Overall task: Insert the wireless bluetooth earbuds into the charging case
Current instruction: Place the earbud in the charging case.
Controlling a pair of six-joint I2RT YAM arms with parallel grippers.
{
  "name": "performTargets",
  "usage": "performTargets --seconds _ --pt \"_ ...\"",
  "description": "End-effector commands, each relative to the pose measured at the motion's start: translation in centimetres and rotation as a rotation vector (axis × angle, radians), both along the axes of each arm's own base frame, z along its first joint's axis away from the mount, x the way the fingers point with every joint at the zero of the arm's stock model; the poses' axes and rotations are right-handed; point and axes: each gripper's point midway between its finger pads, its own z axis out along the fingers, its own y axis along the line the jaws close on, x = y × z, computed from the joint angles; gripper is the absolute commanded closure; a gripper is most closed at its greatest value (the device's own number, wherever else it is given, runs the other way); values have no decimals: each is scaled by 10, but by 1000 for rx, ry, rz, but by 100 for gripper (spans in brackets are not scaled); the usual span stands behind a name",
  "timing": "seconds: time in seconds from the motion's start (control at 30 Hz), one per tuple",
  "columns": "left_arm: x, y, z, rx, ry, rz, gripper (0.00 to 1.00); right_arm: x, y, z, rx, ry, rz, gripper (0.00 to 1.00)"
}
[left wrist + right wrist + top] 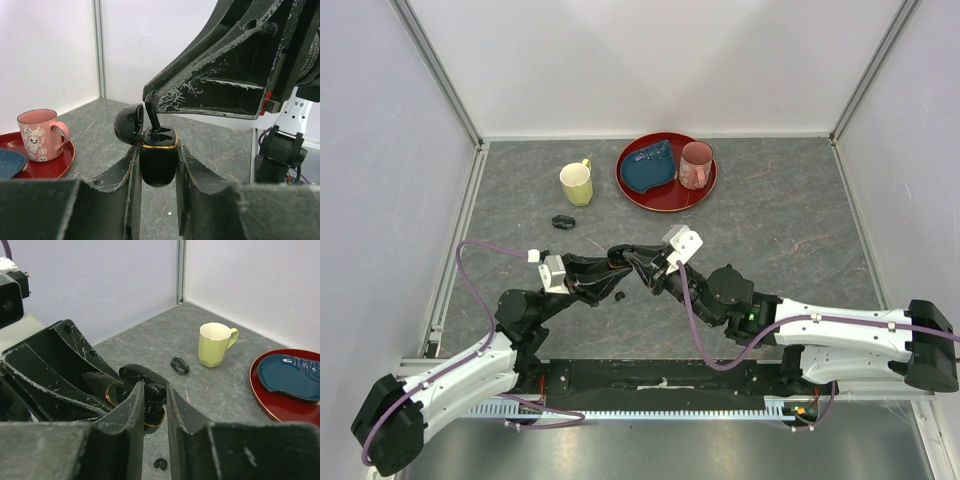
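Observation:
My left gripper (613,262) is shut on an open black charging case (158,165) with a gold rim, and holds it above the table with its lid (128,124) tipped back. My right gripper (646,268) meets it from the right and is shut on a black earbud (156,392). The earbud's stem (153,118) points down into the case's opening. In the right wrist view the case (113,396) sits just behind my fingers (134,405). Another loose earbud (618,296) lies on the table below the grippers; it also shows in the right wrist view (160,464).
A second, closed black case (563,221) lies near a yellow mug (577,183). A red plate (668,197) at the back holds a blue dish (650,167) and a pink mug (696,165). White walls surround the grey table.

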Motion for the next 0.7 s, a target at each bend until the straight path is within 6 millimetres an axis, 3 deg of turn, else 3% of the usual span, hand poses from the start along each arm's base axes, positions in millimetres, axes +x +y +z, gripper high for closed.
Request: performTargets --seconds 0.0,0.67 --pt "-6 6 28 -75 -76 2 98 8 -12 -3 5 -6 -71 100" --pt "-7 7 28 -77 -84 4 98 -6 -2 -11 2 12 22 100"
